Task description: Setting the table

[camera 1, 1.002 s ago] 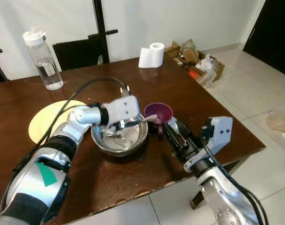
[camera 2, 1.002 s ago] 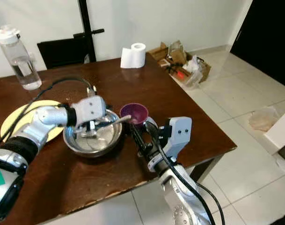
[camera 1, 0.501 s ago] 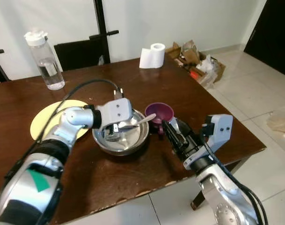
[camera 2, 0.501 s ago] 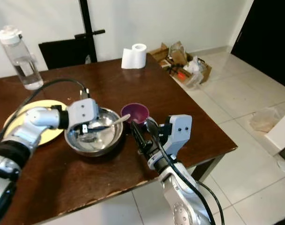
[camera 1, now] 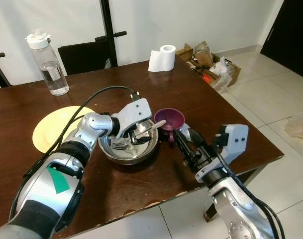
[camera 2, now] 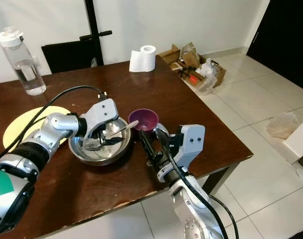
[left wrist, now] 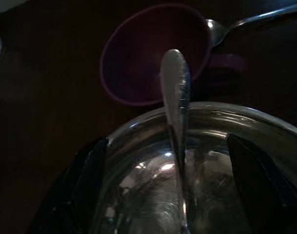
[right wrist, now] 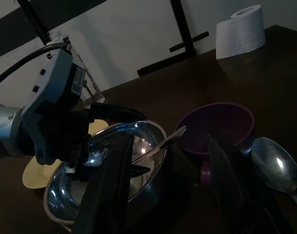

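We see a shiny steel bowl (camera 1: 129, 147) on the dark tabletop (camera 1: 156, 84), holding a silver utensil (camera 1: 150, 129) whose long handle leans on the right rim, pointing right and away toward the purple cup (camera 1: 170, 119) just beside. The left tool (camera 1: 134, 135) sits inside the bowl, fingers spread either side of the utensil, not closed on it. The right tool (camera 1: 187, 147) rests open, right of the bowl, a spoon (right wrist: 276, 169) just beside it.

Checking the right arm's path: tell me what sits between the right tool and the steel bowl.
In the right wrist view, the purple cup lies between the right tool and the steel bowl.
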Tool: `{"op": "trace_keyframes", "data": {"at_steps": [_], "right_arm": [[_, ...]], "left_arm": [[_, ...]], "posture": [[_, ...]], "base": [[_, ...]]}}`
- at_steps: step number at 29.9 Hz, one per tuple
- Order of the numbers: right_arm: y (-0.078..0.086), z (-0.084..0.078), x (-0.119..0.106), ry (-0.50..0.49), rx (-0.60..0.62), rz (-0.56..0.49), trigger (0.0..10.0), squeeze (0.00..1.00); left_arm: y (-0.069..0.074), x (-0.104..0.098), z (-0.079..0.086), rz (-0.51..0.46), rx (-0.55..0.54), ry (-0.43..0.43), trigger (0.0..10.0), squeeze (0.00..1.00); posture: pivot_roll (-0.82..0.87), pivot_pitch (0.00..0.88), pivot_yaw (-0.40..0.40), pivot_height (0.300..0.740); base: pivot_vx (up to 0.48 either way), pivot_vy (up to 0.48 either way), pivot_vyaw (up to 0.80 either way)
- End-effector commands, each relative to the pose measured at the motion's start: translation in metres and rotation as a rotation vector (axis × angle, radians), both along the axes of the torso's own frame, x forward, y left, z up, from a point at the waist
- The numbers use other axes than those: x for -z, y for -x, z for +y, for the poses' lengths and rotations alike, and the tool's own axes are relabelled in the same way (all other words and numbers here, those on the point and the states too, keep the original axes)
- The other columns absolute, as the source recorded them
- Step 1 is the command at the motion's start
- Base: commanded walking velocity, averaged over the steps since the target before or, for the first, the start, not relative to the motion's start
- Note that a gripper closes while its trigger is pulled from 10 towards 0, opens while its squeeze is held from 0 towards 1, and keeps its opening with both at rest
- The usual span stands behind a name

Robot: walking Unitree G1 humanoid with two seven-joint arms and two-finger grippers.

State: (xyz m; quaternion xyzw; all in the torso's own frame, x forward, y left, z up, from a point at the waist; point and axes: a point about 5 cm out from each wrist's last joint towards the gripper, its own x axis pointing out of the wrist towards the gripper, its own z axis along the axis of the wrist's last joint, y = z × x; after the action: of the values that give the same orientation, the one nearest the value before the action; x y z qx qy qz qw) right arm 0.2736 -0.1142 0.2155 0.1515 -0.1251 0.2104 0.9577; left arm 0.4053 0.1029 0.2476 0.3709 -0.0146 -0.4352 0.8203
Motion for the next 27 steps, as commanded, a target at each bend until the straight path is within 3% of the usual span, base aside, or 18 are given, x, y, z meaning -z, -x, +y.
{"op": "trace_keyframes", "data": {"at_steps": [1,2,4,5,11,12,14,15,16,17,18,19,27], "right_arm": [[0.003,0.001,0.002,0.0,0.005,0.007,10.0,0.0],[0.005,0.001,0.002,-0.002,0.007,0.008,10.0,0.0],[0.006,0.001,0.002,-0.004,0.009,0.011,10.0,0.0],[0.007,0.002,0.002,-0.007,0.01,0.013,10.0,0.0],[0.014,0.003,0.005,-0.017,0.015,0.035,10.0,0.0],[0.016,0.003,0.005,-0.018,0.017,0.04,10.0,0.0],[0.017,0.002,0.006,-0.019,0.02,0.044,10.0,0.0],[0.018,0.002,0.006,-0.019,0.022,0.047,10.0,0.0],[0.019,0.002,0.006,-0.02,0.023,0.048,10.0,0.0],[0.02,0.002,0.006,-0.02,0.025,0.051,10.0,0.0],[0.02,0.002,0.007,-0.02,0.027,0.054,10.0,0.0],[0.021,0.002,0.007,-0.02,0.028,0.055,10.0,0.0],[0.02,0.001,0.007,-0.022,0.037,0.06,10.0,0.0]], "left_arm": [[-0.001,0.006,0.003,0.024,-0.024,-0.038,10.0,0.87],[-0.002,0.006,0.003,0.031,-0.038,-0.046,10.0,0.0],[-0.003,0.007,0.004,0.032,-0.056,-0.061,10.0,0.0],[-0.003,0.007,0.005,0.035,-0.068,-0.067,9.1,0.0],[-0.004,0.015,0.008,0.085,-0.098,-0.063,8.0,0.0],[-0.004,0.015,0.008,0.089,-0.102,-0.059,7.3,0.0],[-0.004,0.016,0.008,0.101,-0.107,-0.045,7.3,0.0],[-0.004,0.017,0.007,0.104,-0.109,-0.046,4.9,0.0],[-0.004,0.018,0.007,0.105,-0.11,-0.048,4.9,0.0],[-0.004,0.019,0.006,0.106,-0.11,-0.05,3.8,0.0],[-0.003,0.019,0.006,0.11,-0.11,-0.047,1.3,0.0],[-0.003,0.02,0.005,0.112,-0.11,-0.045,0.2,0.0],[-0.004,0.014,0.004,0.103,-0.106,-0.029,0.0,0.0]], "posture": [[-0.05,0.187,0.15,0.74],[-0.05,0.196,0.155,0.74],[-0.05,0.204,0.156,0.74],[-0.05,0.212,0.157,0.74],[-0.05,0.257,0.164,0.74],[-0.05,0.272,0.166,0.74],[-0.05,0.272,0.166,0.74],[-0.06,0.284,0.167,0.74],[-0.06,0.284,0.167,0.74],[-0.06,0.289,0.167,0.74],[-0.06,0.292,0.168,0.74],[-0.06,0.292,0.168,0.74],[-0.06,0.288,0.17,0.74]], "base": [[0.0,0.0,0.0],[0.0,0.0,0.0],[0.0,0.0,0.0],[0.0,0.0,0.0],[0.0,0.0,0.0],[0.0,0.0,0.0],[0.0,0.0,0.0],[0.0,0.0,0.0],[0.0,0.0,0.0],[0.0,0.0,0.0],[0.0,0.0,0.0],[0.0,0.0,0.0],[0.0,0.0,0.0]]}}
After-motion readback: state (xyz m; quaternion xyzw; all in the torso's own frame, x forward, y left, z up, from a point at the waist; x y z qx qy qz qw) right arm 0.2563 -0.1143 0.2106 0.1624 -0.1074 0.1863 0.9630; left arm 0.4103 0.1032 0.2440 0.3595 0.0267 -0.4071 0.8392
